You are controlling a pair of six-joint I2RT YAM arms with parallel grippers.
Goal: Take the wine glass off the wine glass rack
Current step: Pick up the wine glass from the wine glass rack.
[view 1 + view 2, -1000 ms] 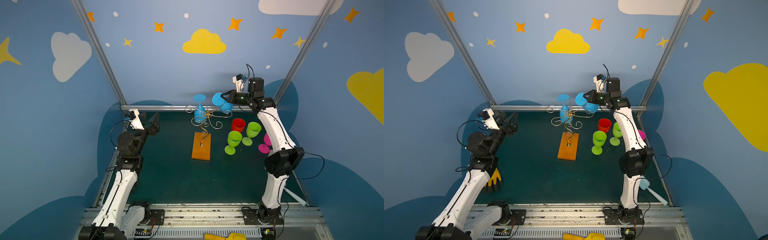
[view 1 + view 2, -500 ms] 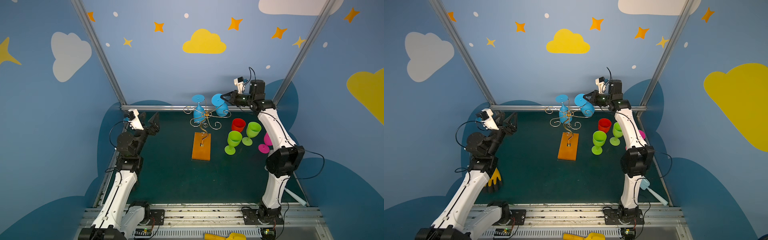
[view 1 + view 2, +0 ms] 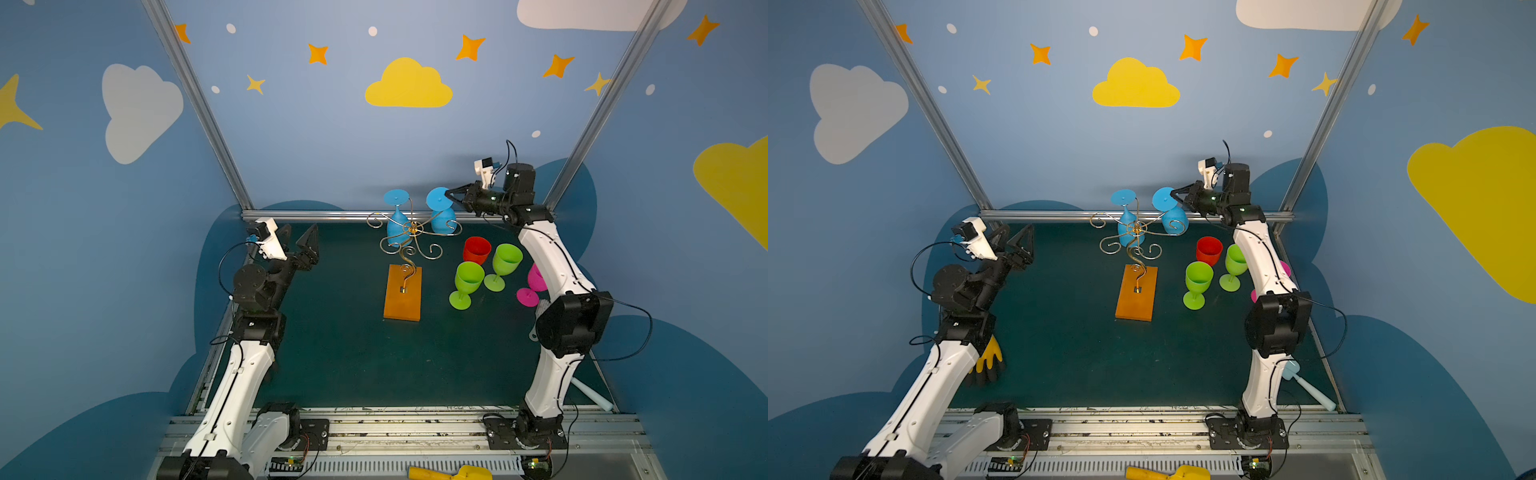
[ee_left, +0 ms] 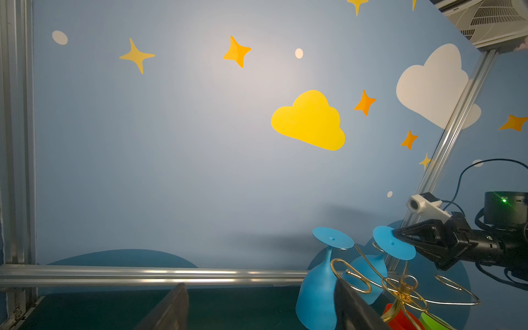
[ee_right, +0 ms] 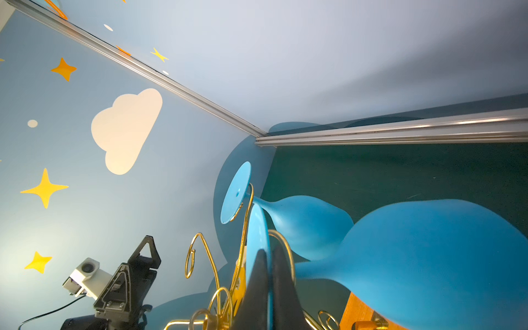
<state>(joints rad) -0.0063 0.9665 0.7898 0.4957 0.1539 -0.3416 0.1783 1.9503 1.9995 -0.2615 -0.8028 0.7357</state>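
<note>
We found the left jaws spread and empty, well apart from the wine glass rack (image 3: 409,245) standing mid-worktop (image 3: 353,353). A blue glass (image 3: 398,228) hung upside down from a rear scroll. Beside it hung the wine glass (image 3: 443,217), its foot rim pinched between the right jaws. It lay directly ahead of them, stem tilted and bowl lowest. We judged it not yet clear of the wire. The right arm (image 3: 552,266) was plainly nearer.

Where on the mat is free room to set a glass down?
Free: the mat between the orange base and the left arm, and nearer the robot. Crowded: right of the base, around the green glasses, red glass and pink glass.
</note>
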